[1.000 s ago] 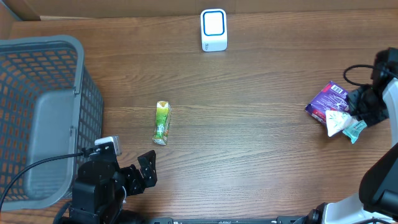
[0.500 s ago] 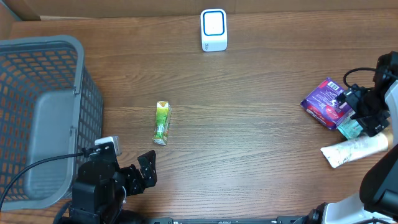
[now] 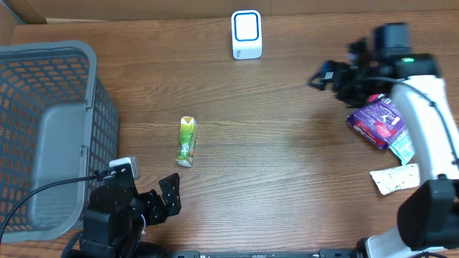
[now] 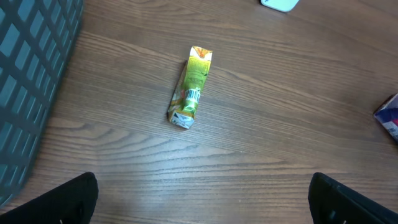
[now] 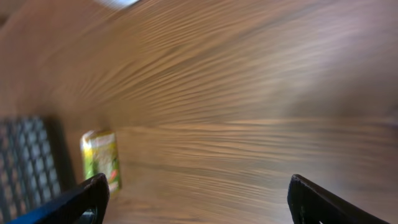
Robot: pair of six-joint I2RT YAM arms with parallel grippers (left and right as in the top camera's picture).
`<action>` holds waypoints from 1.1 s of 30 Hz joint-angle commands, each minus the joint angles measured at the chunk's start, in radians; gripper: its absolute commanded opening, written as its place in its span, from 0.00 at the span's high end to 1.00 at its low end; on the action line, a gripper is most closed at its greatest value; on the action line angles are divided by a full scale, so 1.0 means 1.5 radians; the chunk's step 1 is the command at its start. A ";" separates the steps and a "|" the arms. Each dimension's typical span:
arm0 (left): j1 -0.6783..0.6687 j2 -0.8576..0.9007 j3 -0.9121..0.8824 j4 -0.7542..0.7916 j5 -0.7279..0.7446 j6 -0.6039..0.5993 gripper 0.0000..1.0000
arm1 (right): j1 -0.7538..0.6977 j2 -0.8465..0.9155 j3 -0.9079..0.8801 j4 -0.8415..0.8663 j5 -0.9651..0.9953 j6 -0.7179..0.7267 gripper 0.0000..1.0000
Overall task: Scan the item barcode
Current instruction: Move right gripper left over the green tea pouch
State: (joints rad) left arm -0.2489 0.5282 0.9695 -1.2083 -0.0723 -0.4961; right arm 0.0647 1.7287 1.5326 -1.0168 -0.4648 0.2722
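The white barcode scanner [image 3: 246, 34] with a blue-rimmed face stands at the back middle of the table; its edge shows at the top of the left wrist view [image 4: 280, 4]. A green and yellow carton [image 3: 186, 141] lies flat left of centre, a barcode showing on its upper side [image 4: 191, 87]; it appears blurred in the right wrist view [image 5: 102, 158]. My right gripper [image 3: 324, 76] hangs open above bare wood, right of the scanner, nothing between its fingers [image 5: 199, 205]. At the front left my left gripper [image 3: 166, 201] is open and empty [image 4: 202, 205], the carton ahead of it.
A grey mesh basket [image 3: 50, 57] fills the left side. At the right lie a purple packet [image 3: 379, 120], a teal packet [image 3: 401, 148] and a white pouch [image 3: 394, 178]. Bare wood lies between the carton and the right-hand pile.
My right gripper has opened and let go of the white pouch, which now lies at the right front. The right arm has swung back and left toward the scanner. The left arm is still.
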 commanded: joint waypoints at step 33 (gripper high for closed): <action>0.000 -0.004 0.000 0.001 -0.009 0.001 0.00 | 0.433 0.315 0.015 0.506 -0.006 0.100 0.10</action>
State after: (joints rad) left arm -0.2489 0.5282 0.9695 -1.2083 -0.0727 -0.4961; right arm 0.6914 2.2021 1.5375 -0.2722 -0.4274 0.4034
